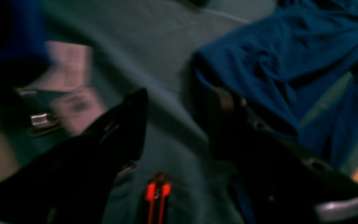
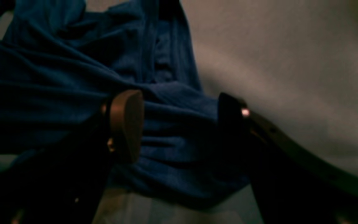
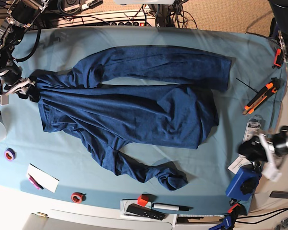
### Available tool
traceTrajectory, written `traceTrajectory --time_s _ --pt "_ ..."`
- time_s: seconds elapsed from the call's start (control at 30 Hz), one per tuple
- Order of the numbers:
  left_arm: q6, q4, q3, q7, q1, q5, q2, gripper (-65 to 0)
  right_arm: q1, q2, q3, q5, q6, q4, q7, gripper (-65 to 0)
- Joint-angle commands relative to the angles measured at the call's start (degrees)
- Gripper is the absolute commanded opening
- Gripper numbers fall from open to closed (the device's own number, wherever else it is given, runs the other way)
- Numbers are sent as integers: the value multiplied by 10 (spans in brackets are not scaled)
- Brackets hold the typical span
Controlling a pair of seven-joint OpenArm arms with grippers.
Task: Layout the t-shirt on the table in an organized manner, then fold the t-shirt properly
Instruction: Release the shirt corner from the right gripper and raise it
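Teal-draped table (image 3: 134, 43) under a clutter of cables and gear at the far edge; dark blue t-shirt (image 3: 134, 115) spread across the middle, body wrinkled, one long sleeve stretched along the far side, the other trailing toward the near edge and bunched at its cuff. Right gripper (image 3: 20, 87) at the shirt's edge on the base view's left, jaws spread wide around a ridge of fabric in the wrist view (image 2: 179, 124), not yet clamped on it. Left gripper (image 3: 264, 146) off the cloth on the opposite side, jaws apart and holding nothing, hovering over the white card and packaged item by the blue block. Likely trouble: closing on too thick a bunch and dragging several layers at once, worsening the creases instead of flattening them; or pinching the teal cover along with the shirt and pulling it askew. Also a risk of the left arm sweeping into loose items nearby: orange box cutter (image 3: 261, 96), blue block (image 3: 242, 182), white card (image 3: 237, 165). Near edge crowded too: red cube (image 3: 142, 200), black marker (image 3: 170, 207), tape rolls (image 3: 9, 154), white paper (image 3: 42, 177), all close enough to snag the trailing sleeve when spread.
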Motion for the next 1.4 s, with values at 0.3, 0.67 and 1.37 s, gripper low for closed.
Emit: traceTrajectory --time_s 0.3,0.67,1.37 --pt "-3 8 -45 2 -3 -10 -37 -345 40 16 3 -70 -49 7 13 -280" --pt "-3 8 -45 3 113 -100 -26 -346 38 12 30 -32 1 7 6 -280" --pt "-3 8 -45 -72 164 16 133 -346 -15 -37 84 402 1 9 -231 -292"
